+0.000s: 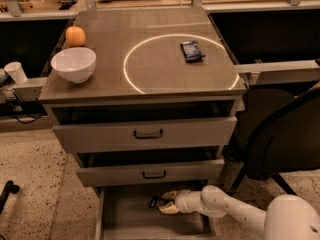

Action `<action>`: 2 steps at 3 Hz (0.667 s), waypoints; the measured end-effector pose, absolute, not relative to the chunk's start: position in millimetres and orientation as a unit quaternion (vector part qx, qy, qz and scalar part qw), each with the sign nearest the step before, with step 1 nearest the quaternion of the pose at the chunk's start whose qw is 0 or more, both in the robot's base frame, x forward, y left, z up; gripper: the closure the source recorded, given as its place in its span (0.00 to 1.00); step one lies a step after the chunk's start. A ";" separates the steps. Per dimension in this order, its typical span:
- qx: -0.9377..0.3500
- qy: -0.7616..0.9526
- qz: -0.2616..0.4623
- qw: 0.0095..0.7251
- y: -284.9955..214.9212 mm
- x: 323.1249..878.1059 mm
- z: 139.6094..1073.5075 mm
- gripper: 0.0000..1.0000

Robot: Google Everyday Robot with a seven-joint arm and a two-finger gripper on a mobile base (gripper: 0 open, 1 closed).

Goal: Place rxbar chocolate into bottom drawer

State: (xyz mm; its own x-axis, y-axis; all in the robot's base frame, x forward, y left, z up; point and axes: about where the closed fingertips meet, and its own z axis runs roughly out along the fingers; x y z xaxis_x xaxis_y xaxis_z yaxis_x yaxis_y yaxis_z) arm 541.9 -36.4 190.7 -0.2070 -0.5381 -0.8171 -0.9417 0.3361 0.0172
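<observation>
Below worktop [105,86], bottom drawer [125,220] is sitting open; gripper [164,203] is hovering inside at 6 o'clock, jaws pinching rxbar chocolate [155,201].

You can read no lettering anywhere: not on the rxbar chocolate [156,202] at the gripper [167,203], low in the bottom drawer [130,220], nor on the dark-blue bar [191,50] on the cabinet top [110,86]

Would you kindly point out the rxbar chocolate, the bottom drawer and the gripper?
rxbar chocolate [155,201], camera view, black wrapper.
bottom drawer [127,217], camera view, bare grey floor.
gripper [165,203], camera view, between fingertips, inside bottom drawer.
</observation>
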 end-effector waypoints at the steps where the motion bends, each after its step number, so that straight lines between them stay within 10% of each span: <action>1: -0.502 0.738 0.255 0.372 -30.0 557.0 168.6 0.77; 2: -0.502 0.738 0.255 0.372 -29.9 557.0 168.5 0.53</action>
